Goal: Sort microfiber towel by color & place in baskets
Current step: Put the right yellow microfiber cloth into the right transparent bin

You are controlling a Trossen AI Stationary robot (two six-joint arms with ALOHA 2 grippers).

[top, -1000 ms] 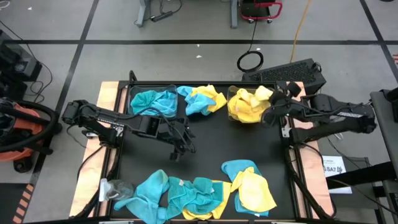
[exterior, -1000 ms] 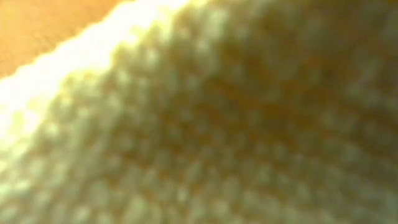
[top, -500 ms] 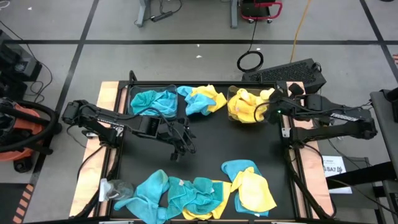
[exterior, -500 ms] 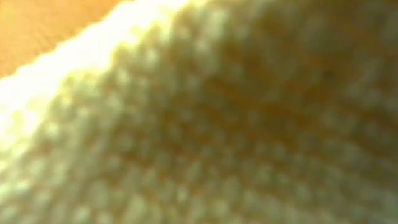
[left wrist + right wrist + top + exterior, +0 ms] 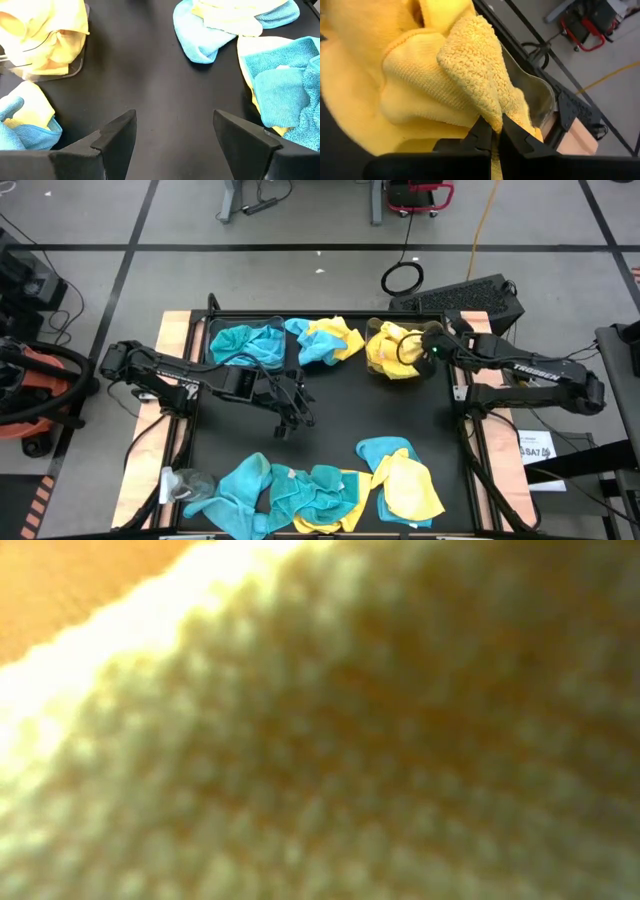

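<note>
Fingers of the right gripper [image 5: 494, 131] pinch a yellow towel [image 5: 470, 65], basket [image 5: 385, 370] at nine o'clock; left gripper [image 5: 291, 421] waits, fingers apart.

You see fuzzy, looped cloth towels [image 5: 470, 65], yellow and teal. They lie on a matt black table [image 5: 330, 410] with bare wood edges. The basket [image 5: 75, 70] looks like clear glossy plastic.
</note>
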